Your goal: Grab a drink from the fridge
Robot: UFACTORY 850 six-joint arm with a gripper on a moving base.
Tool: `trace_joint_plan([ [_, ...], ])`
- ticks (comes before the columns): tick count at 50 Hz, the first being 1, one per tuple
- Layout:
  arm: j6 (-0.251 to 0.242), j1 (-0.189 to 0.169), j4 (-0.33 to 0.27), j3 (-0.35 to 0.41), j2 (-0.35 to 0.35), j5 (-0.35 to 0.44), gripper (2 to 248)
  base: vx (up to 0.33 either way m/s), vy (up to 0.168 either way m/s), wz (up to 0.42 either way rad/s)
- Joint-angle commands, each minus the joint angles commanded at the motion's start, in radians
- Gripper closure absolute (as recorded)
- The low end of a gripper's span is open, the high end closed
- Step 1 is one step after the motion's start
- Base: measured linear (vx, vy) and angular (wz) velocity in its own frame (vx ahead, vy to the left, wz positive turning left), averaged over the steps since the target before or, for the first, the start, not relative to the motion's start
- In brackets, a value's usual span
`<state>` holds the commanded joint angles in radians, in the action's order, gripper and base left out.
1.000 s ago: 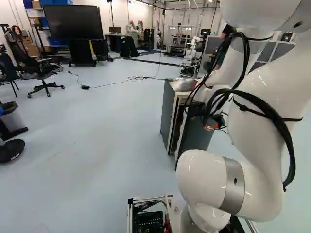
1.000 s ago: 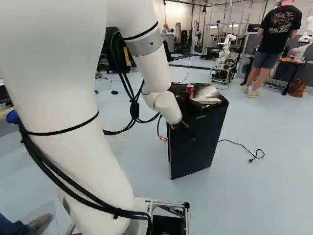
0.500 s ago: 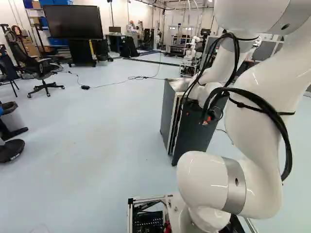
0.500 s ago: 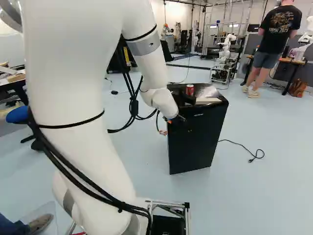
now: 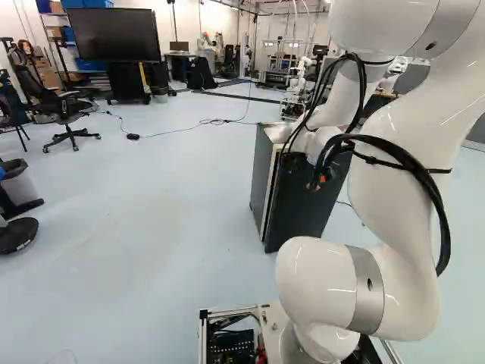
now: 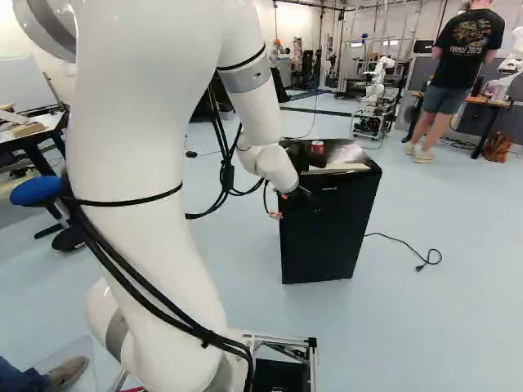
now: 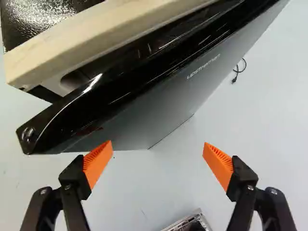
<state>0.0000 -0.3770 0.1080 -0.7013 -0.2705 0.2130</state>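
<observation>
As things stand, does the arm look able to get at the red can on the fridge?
Probably yes: the can stands uncovered on the fridge, and the gripper is open, though it would first have to move over from the door.

fridge (image 7: 159, 110): cropped, wrist view; interior: hidden; red can (image 6: 317, 147): partly hidden; arm (image 5: 409, 114): cropped, left base view

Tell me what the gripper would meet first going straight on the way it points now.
Most likely the gripper would meet the front of the fridge door, towards its lower edge. Depth is unclear there, so it might narrowly pass the door and head for the floor instead.
</observation>
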Motion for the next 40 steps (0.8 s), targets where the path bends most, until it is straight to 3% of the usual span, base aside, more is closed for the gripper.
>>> trace_joint_plan([
  [40, 0.0, 0.012, 0.0, -0.043, -0.035, 0.0, 3, 0.0, 0.0, 0.0],
])
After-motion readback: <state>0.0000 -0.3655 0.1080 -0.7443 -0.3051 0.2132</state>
